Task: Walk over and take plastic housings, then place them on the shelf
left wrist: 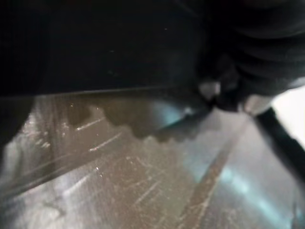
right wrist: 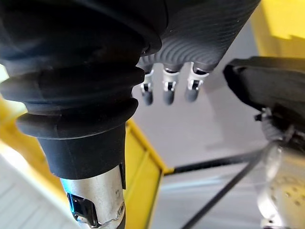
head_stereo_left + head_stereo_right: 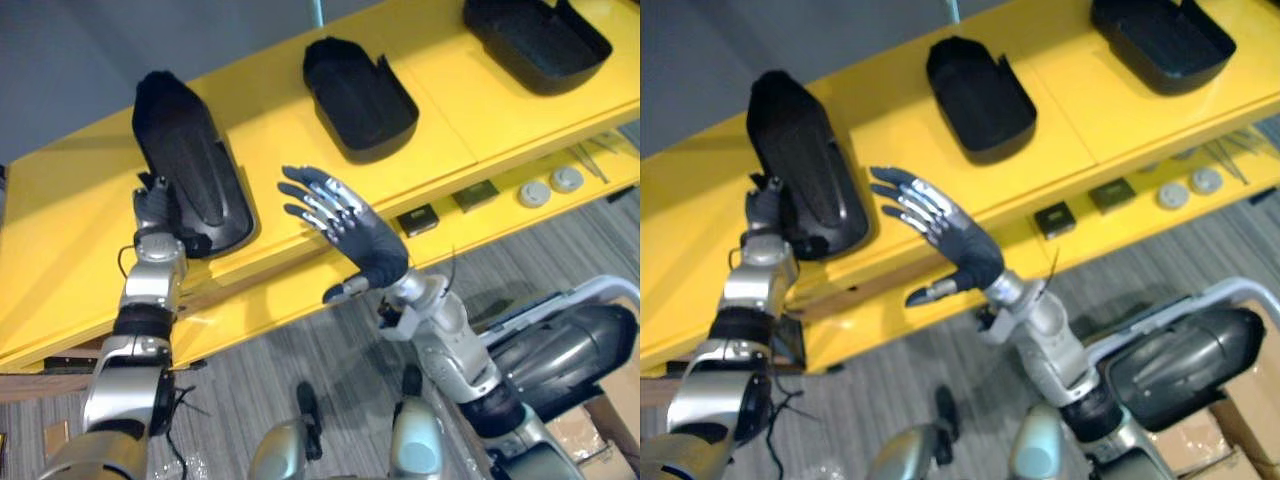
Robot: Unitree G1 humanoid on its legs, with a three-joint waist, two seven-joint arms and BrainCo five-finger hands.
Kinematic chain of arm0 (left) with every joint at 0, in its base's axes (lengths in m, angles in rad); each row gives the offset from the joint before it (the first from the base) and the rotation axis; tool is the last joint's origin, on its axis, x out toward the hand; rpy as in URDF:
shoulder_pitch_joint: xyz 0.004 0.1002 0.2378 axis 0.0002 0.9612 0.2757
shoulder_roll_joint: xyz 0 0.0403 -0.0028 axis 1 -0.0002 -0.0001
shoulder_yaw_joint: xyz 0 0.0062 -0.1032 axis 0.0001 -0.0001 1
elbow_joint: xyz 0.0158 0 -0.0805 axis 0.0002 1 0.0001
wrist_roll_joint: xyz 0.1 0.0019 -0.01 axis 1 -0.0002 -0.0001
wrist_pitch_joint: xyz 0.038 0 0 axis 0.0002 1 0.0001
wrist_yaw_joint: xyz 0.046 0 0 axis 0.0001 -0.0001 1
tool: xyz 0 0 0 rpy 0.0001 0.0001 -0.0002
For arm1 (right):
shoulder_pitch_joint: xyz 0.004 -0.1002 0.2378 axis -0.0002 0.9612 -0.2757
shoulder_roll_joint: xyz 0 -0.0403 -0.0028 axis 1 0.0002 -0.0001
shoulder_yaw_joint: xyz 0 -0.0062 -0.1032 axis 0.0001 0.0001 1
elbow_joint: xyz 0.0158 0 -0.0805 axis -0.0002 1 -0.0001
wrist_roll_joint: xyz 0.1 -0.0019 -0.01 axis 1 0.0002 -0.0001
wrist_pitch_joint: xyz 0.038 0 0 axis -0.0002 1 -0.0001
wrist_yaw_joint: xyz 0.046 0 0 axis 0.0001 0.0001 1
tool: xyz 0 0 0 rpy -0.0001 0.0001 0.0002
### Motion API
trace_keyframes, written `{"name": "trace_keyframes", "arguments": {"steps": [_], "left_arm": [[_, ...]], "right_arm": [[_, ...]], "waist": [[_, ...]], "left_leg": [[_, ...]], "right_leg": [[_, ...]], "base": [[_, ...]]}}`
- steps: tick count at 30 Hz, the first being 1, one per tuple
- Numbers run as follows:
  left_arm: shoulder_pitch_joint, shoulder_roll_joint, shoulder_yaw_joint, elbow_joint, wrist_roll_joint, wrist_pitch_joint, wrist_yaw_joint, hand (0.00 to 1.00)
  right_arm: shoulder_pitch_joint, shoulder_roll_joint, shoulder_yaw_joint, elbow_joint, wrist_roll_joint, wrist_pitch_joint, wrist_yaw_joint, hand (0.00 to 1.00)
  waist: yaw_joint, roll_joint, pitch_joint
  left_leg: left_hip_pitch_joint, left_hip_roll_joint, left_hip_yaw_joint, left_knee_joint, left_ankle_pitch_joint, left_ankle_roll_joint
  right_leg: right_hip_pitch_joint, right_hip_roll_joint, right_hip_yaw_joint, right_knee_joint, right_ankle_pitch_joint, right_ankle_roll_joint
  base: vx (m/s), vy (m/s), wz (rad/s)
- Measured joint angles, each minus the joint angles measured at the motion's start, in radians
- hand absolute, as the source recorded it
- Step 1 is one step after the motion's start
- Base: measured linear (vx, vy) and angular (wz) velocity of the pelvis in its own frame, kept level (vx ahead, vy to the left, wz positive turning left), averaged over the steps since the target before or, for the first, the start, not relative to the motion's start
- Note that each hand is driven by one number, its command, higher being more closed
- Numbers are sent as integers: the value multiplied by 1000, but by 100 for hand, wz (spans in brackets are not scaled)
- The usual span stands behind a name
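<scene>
I see the leftmost housing (image 3: 185, 165) on the yellow shelf (image 3: 70, 250), my left hand (image 3: 152, 205) against its edge, grip unreadable. Two more housings (image 3: 360, 95) lie farther right. My right hand (image 3: 355, 230) hovers spread wide at the shelf's front edge.

Left robot hand (image 3: 150, 207) partly hidden behind leftmost housing (image 3: 185, 160); rightmost housing (image 3: 535, 45) cut off at the top edge.

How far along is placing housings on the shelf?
Done: the middle housing and right housing lie on the shelf. In hand: the left hand is at the left housing, resting by the shelf's front edge. The right hand is open, empty. Left: probably withdrawing that hand.
</scene>
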Motion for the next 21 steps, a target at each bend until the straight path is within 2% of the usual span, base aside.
{"name": "trace_keyframes", "arguments": {"steps": [6, 13, 15, 21], "left_arm": [[-116, 5, -39, 5, -11, 22, 9, 100], [-192, 18, -39, 27, -44, 76, 79, 100], [-200, 35, -39, 36, -51, 94, 86, 100], [-211, 53, -35, 42, -49, 142, 94, 100]], "right_arm": [[-1, 13, 1, -11, 2, 7, 0, 0], [-6, 18, 6, -43, 2, 46, -24, 0], [-6, 18, 8, -90, 2, 49, -34, 0], [29, 15, -1, -92, 2, 48, -42, 0]], "waist": [[-15, -9, 34], [-25, -13, 47], [-20, -13, 47], [-16, -13, 47]], "left_leg": [[-18, -1, 31, -3, 1, 0], [-35, 0, 59, -11, 4, -3], [-35, 0, 77, -15, 4, -3], [-34, 8, 80, -15, 5, -4]], "right_leg": [[-50, 5, 37, 22, -3, -3], [-100, 10, 62, 49, -10, -8], [-117, 12, 78, 61, -14, -10], [-117, 19, 78, 63, -16, -13]], "base": [[11, -8, -14], [2, -10, -7], [14, -15, -12], [4, -4, -1]]}}
